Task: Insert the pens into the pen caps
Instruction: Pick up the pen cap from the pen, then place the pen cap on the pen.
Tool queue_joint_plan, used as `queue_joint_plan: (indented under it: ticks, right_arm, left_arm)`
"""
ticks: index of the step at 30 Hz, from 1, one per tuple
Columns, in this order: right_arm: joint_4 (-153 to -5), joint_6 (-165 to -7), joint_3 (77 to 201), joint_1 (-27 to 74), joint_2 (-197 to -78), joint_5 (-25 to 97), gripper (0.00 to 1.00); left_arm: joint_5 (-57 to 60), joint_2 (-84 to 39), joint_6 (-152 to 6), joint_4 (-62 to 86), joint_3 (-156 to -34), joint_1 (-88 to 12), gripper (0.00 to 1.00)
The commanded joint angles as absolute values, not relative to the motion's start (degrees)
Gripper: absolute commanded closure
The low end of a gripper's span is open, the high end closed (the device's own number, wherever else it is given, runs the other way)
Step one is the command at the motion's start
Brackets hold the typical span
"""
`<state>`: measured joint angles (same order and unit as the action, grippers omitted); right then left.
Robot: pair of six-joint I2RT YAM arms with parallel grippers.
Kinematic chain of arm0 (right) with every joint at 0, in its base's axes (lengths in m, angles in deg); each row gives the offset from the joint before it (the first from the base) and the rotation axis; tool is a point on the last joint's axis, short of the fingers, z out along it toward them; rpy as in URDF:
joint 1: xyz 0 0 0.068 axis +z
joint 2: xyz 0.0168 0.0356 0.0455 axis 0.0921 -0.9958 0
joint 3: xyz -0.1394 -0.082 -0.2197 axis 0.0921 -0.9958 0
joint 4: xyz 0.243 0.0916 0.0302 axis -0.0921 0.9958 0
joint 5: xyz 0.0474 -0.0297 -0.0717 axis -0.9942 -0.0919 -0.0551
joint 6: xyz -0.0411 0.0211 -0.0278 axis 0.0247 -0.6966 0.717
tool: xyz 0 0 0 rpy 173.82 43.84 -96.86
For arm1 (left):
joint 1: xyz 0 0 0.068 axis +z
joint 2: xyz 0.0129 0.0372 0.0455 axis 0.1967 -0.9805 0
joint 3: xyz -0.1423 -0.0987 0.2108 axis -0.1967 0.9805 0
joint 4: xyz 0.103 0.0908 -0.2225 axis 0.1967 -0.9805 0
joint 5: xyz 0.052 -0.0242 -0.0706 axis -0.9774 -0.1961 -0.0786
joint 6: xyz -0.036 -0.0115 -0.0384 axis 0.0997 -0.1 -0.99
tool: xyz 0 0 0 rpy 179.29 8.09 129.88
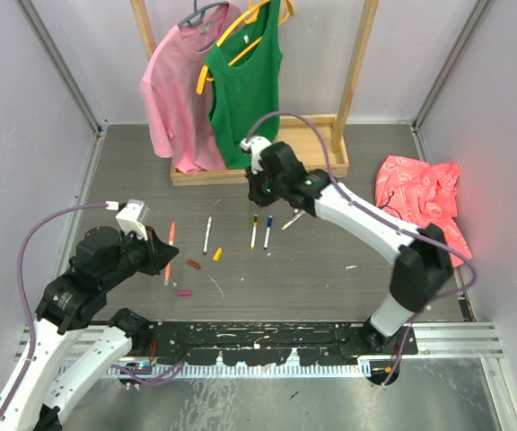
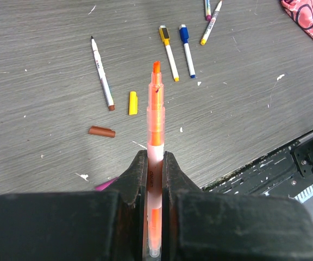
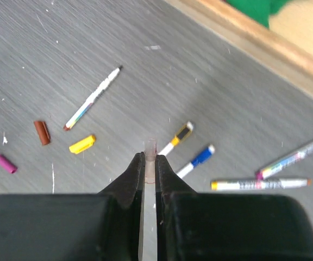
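L gripper (image 2: 155, 157): jaws are shut tight on the orange pen (image 2: 156, 103), which is gripped approx. mid-barrel. Its orange tip is pointed away from the wrist, and it is held over the table (image 1: 330, 269), front-left area.

R gripper (image 3: 150, 157): jaws are narrowed onto a pale tube (image 3: 150, 145), slim and see-through. Only a short end is seen past the fingertips, the rest being hidden between the fingers. Whether it is a pen or a cap can't be told. It is held over the table centre, towards the far side.

Lying on the table between the 2 grippers and to the right of the R one:
- White pen (image 2: 101, 73) w/ a brown end, set apart from the others.
- Yellow cap (image 2: 132, 103), just beside that pen's brown end, not touching it.
- Brown cap (image 2: 101, 131), near the yellow cap, nearer the arm bases.
- Magenta cap (image 3: 5, 163), further out, apart from the rest.
- Yellow-end pen (image 3: 178, 138) and blue-end pen (image 3: 197, 160), laid side by side, approx. parallel, w/ a gap between.
- Purple-band pen (image 3: 298, 156) and yellow-band pen (image 3: 254, 184), further right, angled so that they nearly meet at one end.

At the far edge a wooden rack (image 1: 357, 63) is seen, w/ a pink shirt (image 1: 173, 90) and a green top (image 1: 245, 90) hung on it. A red cloth (image 1: 420, 193) is crumpled at the right.
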<state>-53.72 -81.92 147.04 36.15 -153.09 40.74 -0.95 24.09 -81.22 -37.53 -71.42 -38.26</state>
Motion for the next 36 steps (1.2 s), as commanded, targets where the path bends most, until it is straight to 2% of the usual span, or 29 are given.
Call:
queue_joint_plan:
  ticks: [1, 6, 12, 23, 36]
  right_arm:
    - [-59.0, -96.1, 133.3, 36.2, -143.5, 47.6, 1.00]
    - [-55.8, -105.0, 121.4, 36.5, -132.8, 53.0, 1.00]
    - [-48.0, -112.5, 112.6, 39.7, -126.8, 55.9, 0.99]
    - [-47.0, -116.9, 107.4, 47.3, -134.0, 58.4, 0.93]
    - [-48.2, -115.2, 107.1, 48.1, -140.4, 54.6, 0.83]
  left_arm:
    - [-0.7, 24.1, -81.0, -34.4, -71.5, -38.0, 1.00]
    - [-0.4, 23.9, -81.0, -34.3, -71.4, -38.0, 1.00]
    - [-0.4, 23.9, -81.0, -34.3, -71.4, -38.0, 1.00]
    - [-0.2, 23.8, -81.1, -34.3, -71.4, -38.0, 1.00]
    - [-0.6, 24.2, -81.0, -34.3, -71.4, -38.0, 1.00]
